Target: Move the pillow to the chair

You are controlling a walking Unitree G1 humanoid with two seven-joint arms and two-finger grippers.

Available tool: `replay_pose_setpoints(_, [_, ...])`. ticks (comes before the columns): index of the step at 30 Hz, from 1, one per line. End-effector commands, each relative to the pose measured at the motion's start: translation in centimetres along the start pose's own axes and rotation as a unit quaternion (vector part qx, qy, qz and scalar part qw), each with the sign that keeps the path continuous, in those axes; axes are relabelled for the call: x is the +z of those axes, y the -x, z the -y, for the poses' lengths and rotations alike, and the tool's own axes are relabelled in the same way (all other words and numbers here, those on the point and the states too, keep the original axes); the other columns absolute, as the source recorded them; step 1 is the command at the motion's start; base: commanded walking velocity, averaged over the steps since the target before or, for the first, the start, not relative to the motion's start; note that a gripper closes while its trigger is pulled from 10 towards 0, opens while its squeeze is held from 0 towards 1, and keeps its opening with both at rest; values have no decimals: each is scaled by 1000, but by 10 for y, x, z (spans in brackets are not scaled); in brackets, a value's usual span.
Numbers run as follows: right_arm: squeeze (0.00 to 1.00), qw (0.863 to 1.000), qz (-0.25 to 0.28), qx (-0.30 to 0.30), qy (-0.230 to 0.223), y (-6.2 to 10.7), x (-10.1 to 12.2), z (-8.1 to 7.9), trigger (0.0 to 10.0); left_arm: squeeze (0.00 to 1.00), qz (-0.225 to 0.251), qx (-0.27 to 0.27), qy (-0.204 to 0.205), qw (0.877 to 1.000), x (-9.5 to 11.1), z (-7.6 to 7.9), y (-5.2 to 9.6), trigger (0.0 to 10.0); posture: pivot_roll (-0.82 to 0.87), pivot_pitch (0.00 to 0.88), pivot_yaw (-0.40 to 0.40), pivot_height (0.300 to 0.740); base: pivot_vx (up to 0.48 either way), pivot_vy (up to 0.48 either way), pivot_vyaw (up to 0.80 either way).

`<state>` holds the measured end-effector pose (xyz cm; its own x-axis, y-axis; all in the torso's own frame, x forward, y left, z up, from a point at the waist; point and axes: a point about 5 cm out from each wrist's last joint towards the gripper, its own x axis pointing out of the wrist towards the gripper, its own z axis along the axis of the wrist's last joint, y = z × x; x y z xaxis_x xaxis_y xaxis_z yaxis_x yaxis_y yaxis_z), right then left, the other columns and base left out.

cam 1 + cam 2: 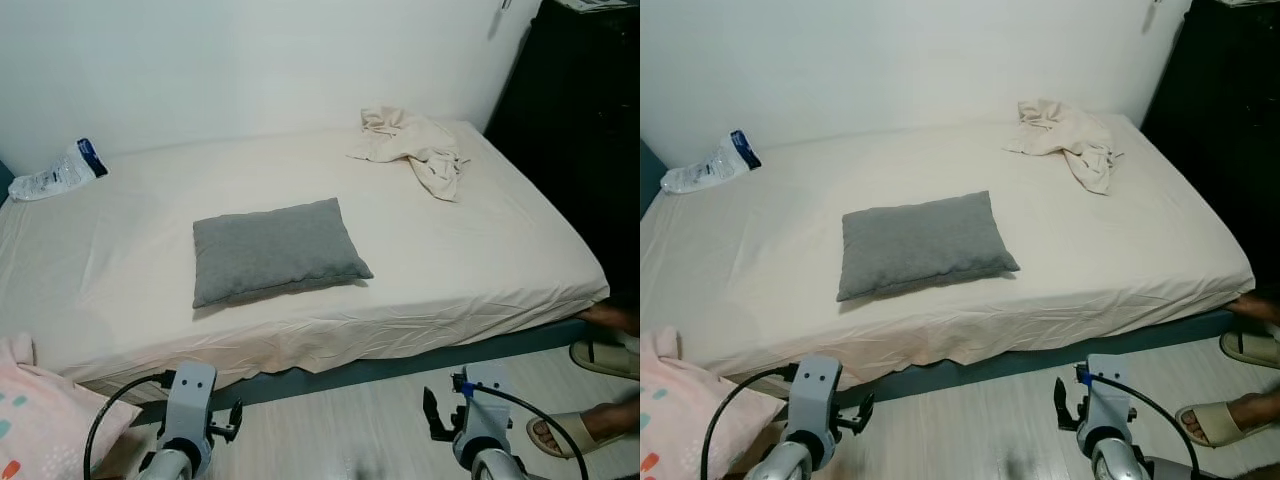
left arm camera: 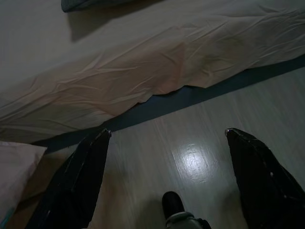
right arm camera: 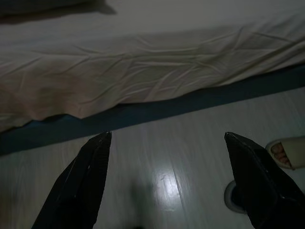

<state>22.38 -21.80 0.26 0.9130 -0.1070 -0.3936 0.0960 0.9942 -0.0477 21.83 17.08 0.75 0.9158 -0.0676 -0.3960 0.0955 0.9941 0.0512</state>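
A grey pillow (image 1: pixel 275 250) lies flat near the front middle of a bed (image 1: pixel 120 250) covered with a cream sheet. Both arms hang low over the pale floor in front of the bed, well short of the pillow. My left gripper (image 2: pixel 167 136) is open with nothing between its fingers; it looks toward the bed's front edge, and a corner of the pillow (image 2: pixel 83 4) shows there. My right gripper (image 3: pixel 167 136) is open too, empty, above the floor by the blue bed frame.
A crumpled beige cloth (image 1: pixel 415 145) lies at the bed's far right, a plastic bag (image 1: pixel 60 172) at its far left. A pink patterned cushion (image 1: pixel 35 420) sits at the near left. A person's sandalled feet (image 1: pixel 585 425) stand at the right beside a dark cabinet (image 1: pixel 580 130).
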Motion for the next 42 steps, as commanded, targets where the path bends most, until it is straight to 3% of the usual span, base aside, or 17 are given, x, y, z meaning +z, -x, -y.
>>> replay_pose_setpoints(1, [0, 1000, -19, -2, -11, -1, -9, 0, 10000, 0, -20, -1, 7, 1000, -10, -4, 2, 10000, -68, 106, 51, 740, 0, 0, 0])
replay_pose_setpoints(6, [0, 999, -18, -12, -49, -1, -13, 4, 10000, 0, -11, -18, 32, 999, -12, -4, -1, 10000, -64, 98, 45, 740, 0, 0, 0])
replay_pose_setpoints(16, [0, 999, -16, 6, -39, 1, -13, 1, 10000, 0, -18, -27, 40, 999, -17, -5, -3, 10000, -74, 79, 40, 740, 0, 0, 0])
replay_pose_setpoints(19, [0, 997, -33, -1, -67, 1, -21, 4, 10000, 0, -24, -23, 40, 999, -20, -6, -4, 10000, -76, 68, 40, 740, 0, 0, 0])
replay_pose_setpoints(23, [0, 991, -91, -31, -88, 4, -51, 17, 10000, 0, -27, -19, 34, 999, -22, -8, -10, 10000, -70, 47, 39, 740, 0, 0, 0])
replay_pose_setpoints(25, [0, 991, -88, -32, -93, 4, -51, 16, 10000, 0, -26, -19, 29, 999, -22, -8, -11, 10000, -69, 43, 39, 740, 0, 0, 0])
replay_pose_setpoints(34, [0, 993, -77, -20, -90, -2, -45, 13, 10000, 0, -34, -11, 29, 999, -25, -8, -20, 10000, -74, 7, 30, 740, 0, 0, 0])
replay_pose_setpoints(42, [0, 993, -108, 2, -56, -10, -51, 5, 10000, 0, -39, 14, 39, 998, -29, -14, -25, 10000, -40, 0, 7, 740, 0, 0, 0])
